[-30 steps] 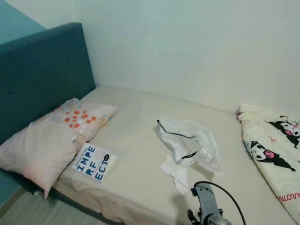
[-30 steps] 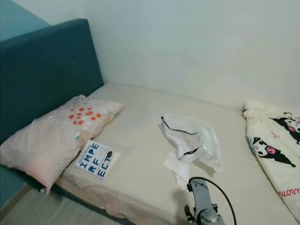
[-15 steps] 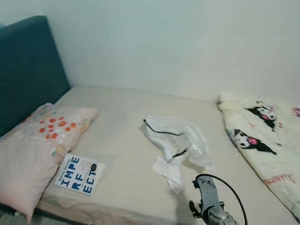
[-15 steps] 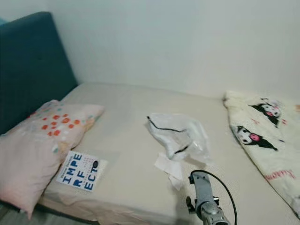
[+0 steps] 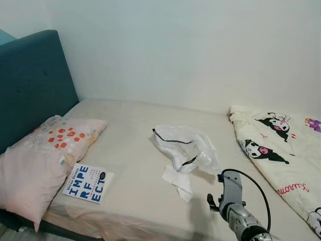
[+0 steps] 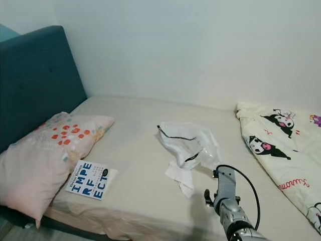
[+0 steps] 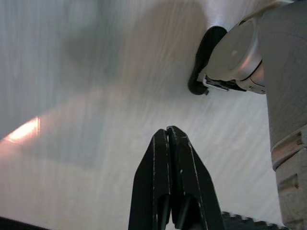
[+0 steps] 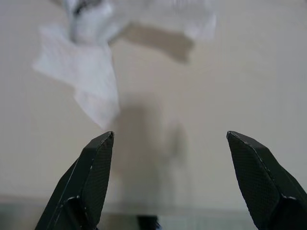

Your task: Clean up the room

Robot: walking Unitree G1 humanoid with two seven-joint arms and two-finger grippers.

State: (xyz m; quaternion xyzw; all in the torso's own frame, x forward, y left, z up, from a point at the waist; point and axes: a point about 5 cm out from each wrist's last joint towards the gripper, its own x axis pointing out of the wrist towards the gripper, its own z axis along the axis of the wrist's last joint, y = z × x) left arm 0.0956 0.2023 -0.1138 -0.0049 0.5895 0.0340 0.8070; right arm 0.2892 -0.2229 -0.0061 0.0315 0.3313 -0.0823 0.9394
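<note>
— What are your jaws doing?
— My right gripper (image 8: 170,179) is spread wide above the bed (image 5: 135,130), grasping nothing. My left gripper (image 7: 171,136) is clenched, empty.
— And the mess?
— A white tissue (image 8: 84,72) lies just ahead, touching a crumpled plastic bag (image 5: 188,148). A book (image 5: 86,183) sits beside the pillow (image 5: 42,158).

Right arm (image 5: 235,211) now reaches further up over the bed (image 5: 135,145), its wrist closer to the plastic bag (image 5: 188,150).
</note>
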